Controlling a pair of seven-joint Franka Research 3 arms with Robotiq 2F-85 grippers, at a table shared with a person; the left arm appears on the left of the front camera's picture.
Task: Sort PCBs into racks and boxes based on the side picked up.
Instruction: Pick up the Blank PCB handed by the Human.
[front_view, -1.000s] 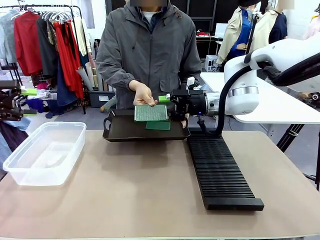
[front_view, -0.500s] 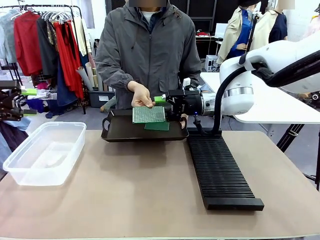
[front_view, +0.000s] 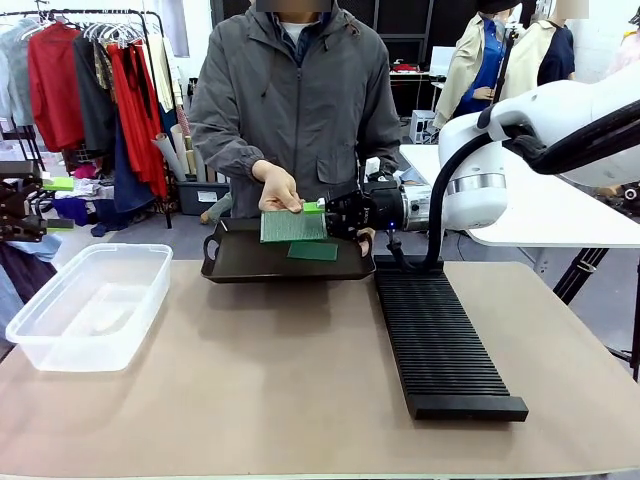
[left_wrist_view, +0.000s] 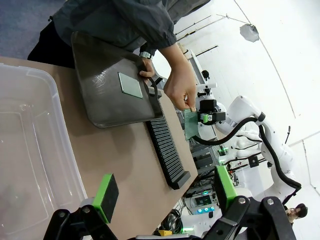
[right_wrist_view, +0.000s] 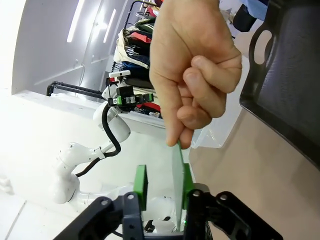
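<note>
In the front view, a PCB (front_view: 290, 227) is held out flat, lighter face up, by the person's hand (front_view: 283, 190) above the black tray (front_view: 240, 262), where a second board (front_view: 313, 251) lies. The right gripper (front_view: 318, 218) has been brought in to the held board's near edge since a second ago, and its jaws have been narrowed around that edge. The rack (front_view: 440, 340) and the clear box (front_view: 90, 305) are seen unfilled on the desk (front_view: 300, 390). In the left wrist view, the left gripper (left_wrist_view: 165, 195) is held wide and empty above the box (left_wrist_view: 30, 140). In the right wrist view, the board (right_wrist_view: 177, 172) is seen edge-on between the pads (right_wrist_view: 141, 187): one pad is beside it, the other is still apart, so the handover is judged not yet complete.
</note>
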